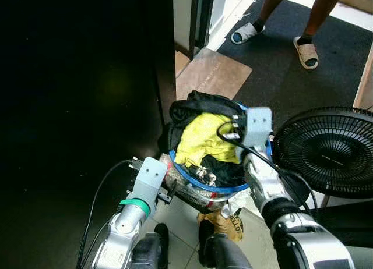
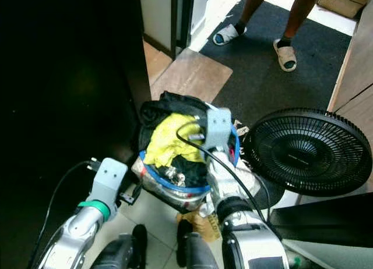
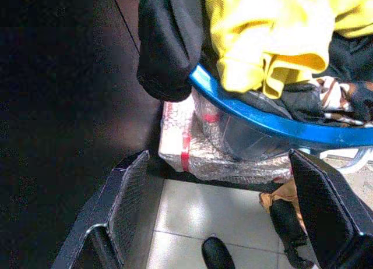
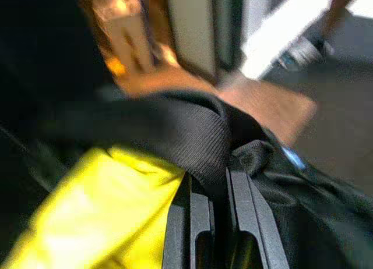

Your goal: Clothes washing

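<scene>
Laundry basket [image 1: 204, 184] on plastic-wrapped box, heaped with yellow garment [image 1: 201, 138] and black clothes [image 1: 198, 109]. Right gripper [image 4: 218, 181] jaws clamped on black fabric atop pile; left gripper [image 3: 221, 222] jaws spread wide beside basket. Fan [image 1: 329, 152] alongside.

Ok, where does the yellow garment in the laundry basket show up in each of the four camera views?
Left eye view: yellow garment at centre, atop the basket, beside the right gripper.
Right eye view: centre-left, same pile.
Left wrist view: upper right, hanging over the rim.
Right wrist view: lower left, beside the black strap that the fingers pinch.
Shared landmark: the basket's blue rim, seen in both eye views and the left wrist view.
</scene>
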You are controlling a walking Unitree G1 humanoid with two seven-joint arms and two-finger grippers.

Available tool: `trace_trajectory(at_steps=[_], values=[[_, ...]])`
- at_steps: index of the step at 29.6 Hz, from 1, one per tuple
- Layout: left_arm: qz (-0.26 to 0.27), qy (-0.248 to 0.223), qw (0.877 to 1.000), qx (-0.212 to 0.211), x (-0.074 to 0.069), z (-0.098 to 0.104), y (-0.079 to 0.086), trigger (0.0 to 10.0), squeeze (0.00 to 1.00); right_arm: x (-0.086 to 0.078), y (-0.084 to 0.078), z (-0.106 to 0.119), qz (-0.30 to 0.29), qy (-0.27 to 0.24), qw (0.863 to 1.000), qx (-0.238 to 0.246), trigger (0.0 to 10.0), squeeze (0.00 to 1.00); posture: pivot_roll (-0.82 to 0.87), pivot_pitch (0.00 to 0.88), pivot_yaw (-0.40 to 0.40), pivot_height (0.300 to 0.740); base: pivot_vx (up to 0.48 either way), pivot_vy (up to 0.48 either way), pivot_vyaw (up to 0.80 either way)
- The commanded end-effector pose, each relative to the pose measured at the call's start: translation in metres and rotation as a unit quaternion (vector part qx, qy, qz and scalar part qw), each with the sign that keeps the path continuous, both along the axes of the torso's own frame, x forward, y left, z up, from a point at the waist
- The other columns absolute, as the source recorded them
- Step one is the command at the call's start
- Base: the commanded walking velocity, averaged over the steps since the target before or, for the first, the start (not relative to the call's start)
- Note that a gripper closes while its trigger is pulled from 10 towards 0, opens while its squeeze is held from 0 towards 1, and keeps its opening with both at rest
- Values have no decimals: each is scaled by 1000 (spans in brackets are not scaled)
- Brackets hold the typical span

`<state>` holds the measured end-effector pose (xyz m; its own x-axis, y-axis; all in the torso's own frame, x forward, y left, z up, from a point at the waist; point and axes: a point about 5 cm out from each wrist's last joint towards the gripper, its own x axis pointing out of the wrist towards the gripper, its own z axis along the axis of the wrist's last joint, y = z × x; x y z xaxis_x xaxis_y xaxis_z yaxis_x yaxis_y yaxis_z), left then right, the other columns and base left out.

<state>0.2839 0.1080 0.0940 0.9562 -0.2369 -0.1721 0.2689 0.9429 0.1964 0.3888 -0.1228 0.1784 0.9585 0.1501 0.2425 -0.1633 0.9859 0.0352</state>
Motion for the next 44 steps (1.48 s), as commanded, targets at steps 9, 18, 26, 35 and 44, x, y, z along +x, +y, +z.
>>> trace_trajectory(at_steps=[9,18,26,35,44], values=[[42,-14,999,-22,-11,10,35,10000,0,-17,4,87,8,-193,981,15,10000,0,219,239,42,740,0,0,0],[65,-53,996,-40,3,31,45,10000,0,-38,-41,153,-48,-302,952,-24,10000,0,154,108,13,740,0,0,0],[59,-65,995,-54,15,37,38,10000,0,-66,-66,229,-86,-415,904,-46,10000,0,123,60,12,740,0,0,0],[46,-64,995,-65,19,38,30,10000,0,-102,-74,276,-106,-490,864,-46,10000,0,103,27,20,740,0,0,0],[53,-78,993,-71,23,45,32,10000,0,-61,-67,138,-121,-262,955,-71,10000,0,111,0,10,740,0,0,0]])
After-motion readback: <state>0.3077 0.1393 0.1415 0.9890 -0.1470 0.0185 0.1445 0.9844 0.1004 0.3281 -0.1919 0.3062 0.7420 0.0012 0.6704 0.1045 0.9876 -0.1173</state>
